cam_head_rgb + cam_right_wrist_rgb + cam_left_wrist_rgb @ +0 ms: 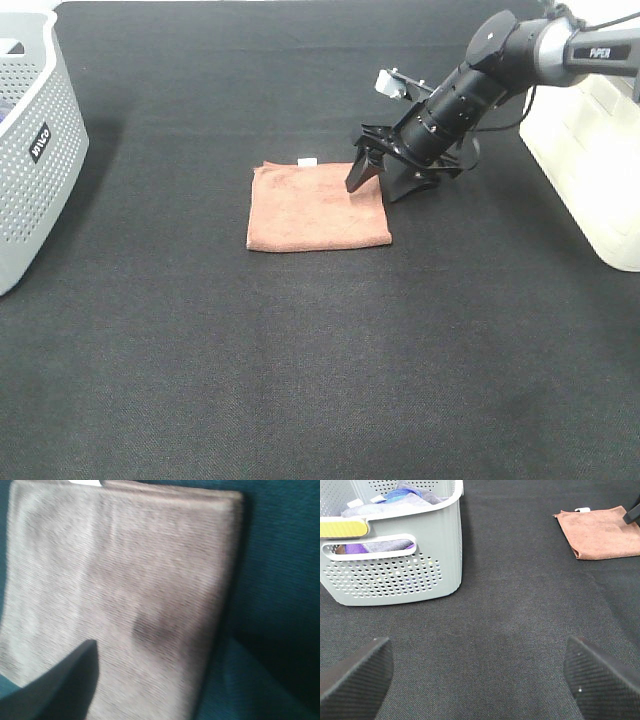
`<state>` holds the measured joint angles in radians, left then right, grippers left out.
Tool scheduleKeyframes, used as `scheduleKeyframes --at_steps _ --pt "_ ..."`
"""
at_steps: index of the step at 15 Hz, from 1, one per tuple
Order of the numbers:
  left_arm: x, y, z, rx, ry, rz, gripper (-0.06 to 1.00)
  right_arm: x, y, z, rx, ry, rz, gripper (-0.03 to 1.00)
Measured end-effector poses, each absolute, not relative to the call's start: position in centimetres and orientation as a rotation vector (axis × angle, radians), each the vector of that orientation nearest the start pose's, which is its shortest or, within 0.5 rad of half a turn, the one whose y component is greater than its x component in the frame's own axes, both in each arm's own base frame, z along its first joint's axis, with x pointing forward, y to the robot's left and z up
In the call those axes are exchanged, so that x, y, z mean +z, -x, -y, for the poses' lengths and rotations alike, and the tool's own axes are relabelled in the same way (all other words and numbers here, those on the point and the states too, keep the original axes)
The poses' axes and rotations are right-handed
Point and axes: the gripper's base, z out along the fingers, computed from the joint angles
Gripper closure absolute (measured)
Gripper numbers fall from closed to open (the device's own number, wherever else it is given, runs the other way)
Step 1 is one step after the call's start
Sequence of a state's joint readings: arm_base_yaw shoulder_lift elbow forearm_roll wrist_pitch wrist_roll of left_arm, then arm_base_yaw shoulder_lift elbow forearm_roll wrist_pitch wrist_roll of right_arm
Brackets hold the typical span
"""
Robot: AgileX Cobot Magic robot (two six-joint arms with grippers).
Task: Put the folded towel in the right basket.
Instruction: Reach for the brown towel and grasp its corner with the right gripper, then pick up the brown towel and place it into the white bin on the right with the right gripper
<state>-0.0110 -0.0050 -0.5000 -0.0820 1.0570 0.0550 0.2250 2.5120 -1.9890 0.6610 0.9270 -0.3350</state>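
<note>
**A:** Where did everything sit at that moment?

**B:** On the black mat, the right basket stood at your far right and the grey basket at the left edge. The folded towel lay flat between them, well apart from both and not yet lifted.

**A:** And your grippers?

**B:** Your right gripper was down at the towel's right-hand edge with its jaws apart. One finger was over the cloth. Your left gripper hung spread wide near the grey basket, holding nothing.

**A:** Which step, then?

**B:** The grasp, I'd judge. Next you'd have needed to close on that edge, catching every layer, then lift and carry it right. The white tag lay on the far edge, clear of the fingers.
</note>
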Motion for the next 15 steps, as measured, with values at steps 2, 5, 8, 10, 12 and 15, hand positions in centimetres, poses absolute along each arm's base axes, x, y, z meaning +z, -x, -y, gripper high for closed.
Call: scheduleKeyframes --at_steps 2,5,8,10,12,15 --pt "27.8 0.6 0.6 -0.07 -0.071 -2.032 0.07 9.2 -49.0 -16.0 0.84 0.272 -2.781 0.47" --pt "27.8 0.6 0.6 -0.07 -0.071 -2.032 0.07 8.7 -49.0 -16.0 0.829 0.28 -2.789 0.79" --pt "27.8 0.6 0.6 -0.07 -0.071 -2.032 0.07 8.6 -49.0 -15.9 0.818 0.287 -2.793 0.96" --pt "27.8 0.6 0.6 -0.07 -0.071 -2.032 0.07 8.7 -49.0 -15.9 0.818 0.297 -2.793 0.97" --pt "27.8 0.6 0.6 -0.07 -0.071 -2.032 0.07 10.0 -49.2 -16.0 0.819 0.343 -2.786 0.97" --pt "27.8 0.6 0.6 -0.07 -0.071 -2.032 0.07 14.8 -49.6 -16.2 0.821 0.441 -2.718 0.97"
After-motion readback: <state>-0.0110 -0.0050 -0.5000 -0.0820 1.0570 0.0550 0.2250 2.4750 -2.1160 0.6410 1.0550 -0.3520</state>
